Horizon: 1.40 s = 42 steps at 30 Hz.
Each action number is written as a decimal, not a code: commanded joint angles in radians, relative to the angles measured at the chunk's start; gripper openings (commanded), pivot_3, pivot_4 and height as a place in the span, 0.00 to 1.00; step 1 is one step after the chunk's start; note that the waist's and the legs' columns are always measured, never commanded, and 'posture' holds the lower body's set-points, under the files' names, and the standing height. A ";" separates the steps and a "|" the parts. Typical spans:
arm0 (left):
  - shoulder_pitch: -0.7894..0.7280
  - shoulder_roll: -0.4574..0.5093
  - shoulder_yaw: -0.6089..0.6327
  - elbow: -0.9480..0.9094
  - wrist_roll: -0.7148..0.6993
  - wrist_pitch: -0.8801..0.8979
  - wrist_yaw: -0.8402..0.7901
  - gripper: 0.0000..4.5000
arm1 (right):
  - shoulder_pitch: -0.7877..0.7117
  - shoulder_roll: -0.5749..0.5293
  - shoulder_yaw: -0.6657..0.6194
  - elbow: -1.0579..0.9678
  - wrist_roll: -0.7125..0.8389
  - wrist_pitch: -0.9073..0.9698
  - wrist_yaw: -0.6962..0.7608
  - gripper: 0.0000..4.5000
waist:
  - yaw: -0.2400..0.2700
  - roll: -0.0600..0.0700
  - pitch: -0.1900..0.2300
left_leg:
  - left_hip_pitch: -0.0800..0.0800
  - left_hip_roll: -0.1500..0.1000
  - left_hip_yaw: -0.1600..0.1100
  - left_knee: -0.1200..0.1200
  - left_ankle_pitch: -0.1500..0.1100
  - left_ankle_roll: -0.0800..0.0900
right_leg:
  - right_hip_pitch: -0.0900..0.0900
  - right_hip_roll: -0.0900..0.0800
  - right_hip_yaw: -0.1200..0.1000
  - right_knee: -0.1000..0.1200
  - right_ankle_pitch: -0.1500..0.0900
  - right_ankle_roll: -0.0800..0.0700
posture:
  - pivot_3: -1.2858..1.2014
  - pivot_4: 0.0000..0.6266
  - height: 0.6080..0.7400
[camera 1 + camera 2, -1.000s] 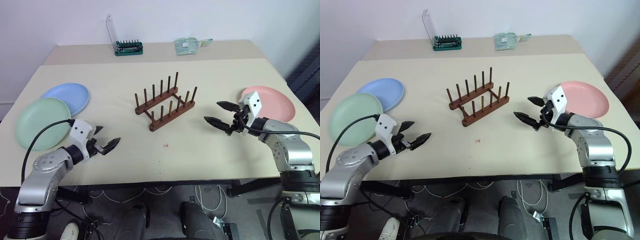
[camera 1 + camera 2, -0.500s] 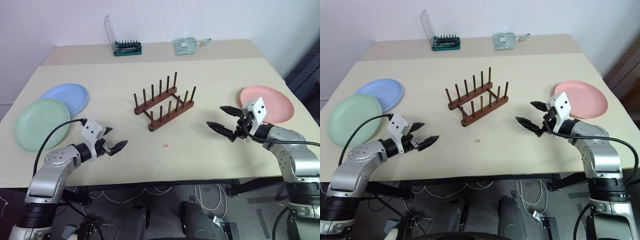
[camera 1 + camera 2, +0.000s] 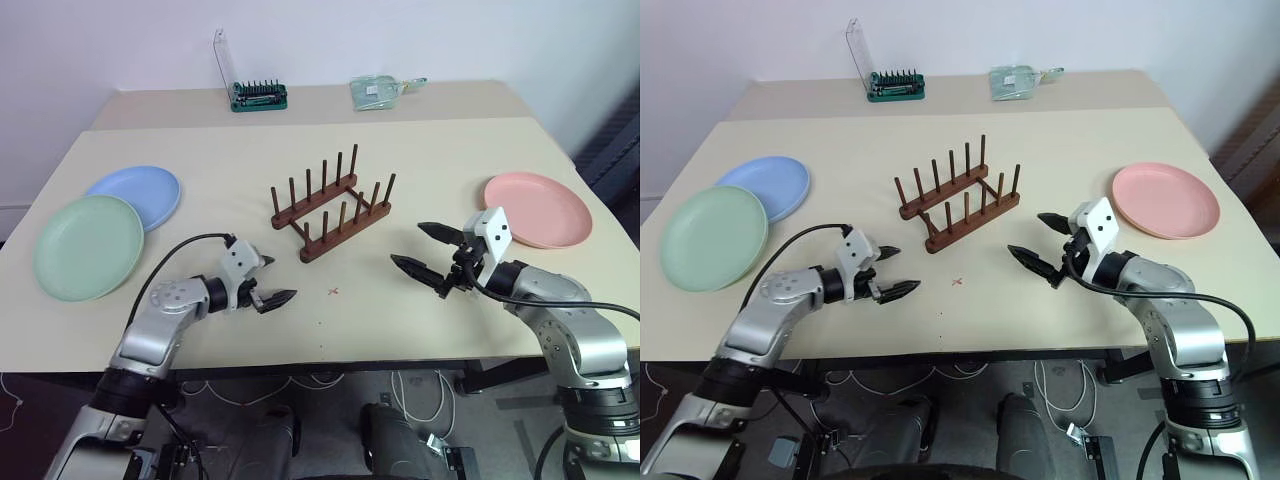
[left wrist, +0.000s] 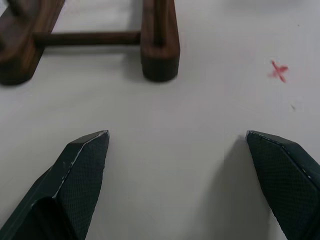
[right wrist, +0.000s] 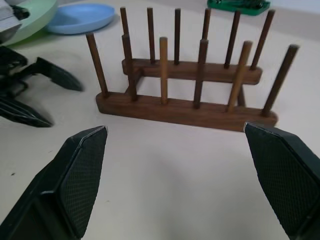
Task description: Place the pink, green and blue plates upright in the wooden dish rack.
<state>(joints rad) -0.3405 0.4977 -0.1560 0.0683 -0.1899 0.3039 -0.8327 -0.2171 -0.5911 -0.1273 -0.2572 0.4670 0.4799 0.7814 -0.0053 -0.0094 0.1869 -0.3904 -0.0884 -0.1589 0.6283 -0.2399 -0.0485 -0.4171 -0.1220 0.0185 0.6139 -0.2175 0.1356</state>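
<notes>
One wooden dish rack (image 3: pixel 330 214) stands empty near the middle of the desk (image 3: pixel 420 150), two rails each with a row of upright pegs. Three plates lie flat: the green plate (image 3: pixel 87 246) and the blue plate (image 3: pixel 136 195) on the left side, the blue one's rim tucked just behind the green one's, and the pink plate (image 3: pixel 537 208) alone on the right. The left hand (image 3: pixel 268 284) and the right hand (image 3: pixel 420 250) hover over the desk before the rack, both spread wide and grasping nothing. One green bit case (image 3: pixel 259 96) sits at the far edge.
</notes>
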 commanded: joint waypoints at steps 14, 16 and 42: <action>-0.196 -0.209 -0.081 0.335 0.099 -0.162 -0.011 0.49 | 0.051 -0.017 -0.051 -0.119 0.040 0.016 -0.051 1.00 | 0.016 0.000 0.000 | 0.002 -0.001 0.000 0.002 -0.001 0.002 | 0.004 0.000 -0.001 -0.002 0.000 0.001 | 0.52 0.24 1.00; -0.191 -0.208 -0.079 0.332 0.101 -0.166 -0.017 0.26 | 0.057 -0.018 -0.051 -0.128 0.043 0.018 -0.056 1.00 | 0.016 0.000 -0.001 | 0.002 0.000 0.000 0.002 -0.001 0.002 | 0.004 0.000 -0.001 -0.002 0.000 0.001 | 0.52 0.24 1.00; -0.332 -0.170 -0.125 0.505 0.115 -0.315 -0.303 0.41 | 0.258 -0.129 -0.101 -0.128 -0.053 -0.021 -0.030 1.00 | 0.011 0.000 0.000 | 0.002 0.000 0.000 0.002 -0.002 0.003 | 0.004 0.000 -0.001 -0.002 -0.001 0.001 | 0.52 0.24 1.00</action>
<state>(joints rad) -0.6670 0.3163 -0.2970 0.5502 -0.0772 -0.0157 -1.1353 0.0401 -0.7083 -0.1955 -0.3568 0.4133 0.4767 0.7523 0.0061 -0.0096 0.1865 -0.3882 -0.0885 -0.1586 0.6305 -0.2415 -0.0458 -0.4129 -0.1217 0.0179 0.6124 -0.2181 0.1371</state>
